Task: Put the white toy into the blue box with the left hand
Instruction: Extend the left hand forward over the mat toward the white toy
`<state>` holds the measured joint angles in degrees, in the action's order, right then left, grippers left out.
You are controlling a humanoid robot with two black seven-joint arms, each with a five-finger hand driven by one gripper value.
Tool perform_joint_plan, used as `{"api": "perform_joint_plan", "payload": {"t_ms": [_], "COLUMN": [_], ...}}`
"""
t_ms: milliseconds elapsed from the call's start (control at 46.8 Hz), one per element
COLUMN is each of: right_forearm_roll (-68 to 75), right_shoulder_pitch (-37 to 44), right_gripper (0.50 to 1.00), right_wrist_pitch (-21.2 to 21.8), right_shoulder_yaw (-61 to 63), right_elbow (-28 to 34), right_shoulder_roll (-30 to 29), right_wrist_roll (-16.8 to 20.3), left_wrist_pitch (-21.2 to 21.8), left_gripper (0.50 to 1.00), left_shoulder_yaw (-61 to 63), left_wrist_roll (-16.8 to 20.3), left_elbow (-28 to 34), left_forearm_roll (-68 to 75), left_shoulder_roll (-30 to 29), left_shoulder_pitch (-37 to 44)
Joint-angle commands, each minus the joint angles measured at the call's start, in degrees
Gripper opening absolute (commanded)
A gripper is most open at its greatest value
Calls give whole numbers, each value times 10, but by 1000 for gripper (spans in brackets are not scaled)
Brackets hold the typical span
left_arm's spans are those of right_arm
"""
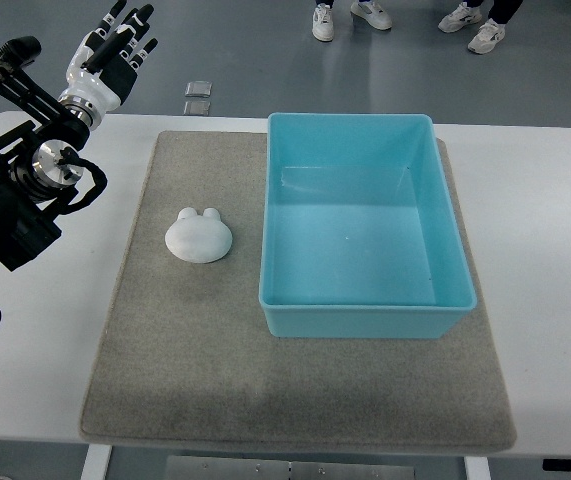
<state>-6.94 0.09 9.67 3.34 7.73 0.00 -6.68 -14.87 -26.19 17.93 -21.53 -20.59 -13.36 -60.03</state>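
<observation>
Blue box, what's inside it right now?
Nothing: the blue box shows only its bare bottom, fully in view. The white toy lies outside it on the grey mat.

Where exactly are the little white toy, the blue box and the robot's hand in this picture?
white toy (198, 237): top view, on the middle of its rounded body.
blue box (365, 322): top view, on its near outer wall.
left hand (115, 48): top view, on the middle of the hand, beyond the table's far left corner.
</observation>
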Motion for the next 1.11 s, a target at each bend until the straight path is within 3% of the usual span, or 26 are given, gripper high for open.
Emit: {"api": "perform_joint_plan", "payload": {"t_ms": [0,513,683,1089], "right_forearm_roll": [0,0,0,0], "right_shoulder_pitch": [0,0,0,0], "right_gripper": [936,936,936,936], "right_wrist_pitch": [0,0,0,0], "right_shoulder_yaw": [0,0,0,0], "right_elbow": [0,0,0,0], "right_shoulder_roll": [0,0,0,0], "right_wrist_roll": [0,0,0,0], "left_wrist_pitch": [0,2,5,28], "left_gripper": [992,981,979,975], "left_shoulder_yaw": [0,14,35,84], "left_wrist_roll": [0,-1,-1,-1], "left_elbow": [0,-12,-33,-186], "left_forearm_roll": [0,10,94,373], "left_shoulder_roll": [0,-8,-16,-105], "left_shoulder_pitch": [1,2,-2,-2]}}
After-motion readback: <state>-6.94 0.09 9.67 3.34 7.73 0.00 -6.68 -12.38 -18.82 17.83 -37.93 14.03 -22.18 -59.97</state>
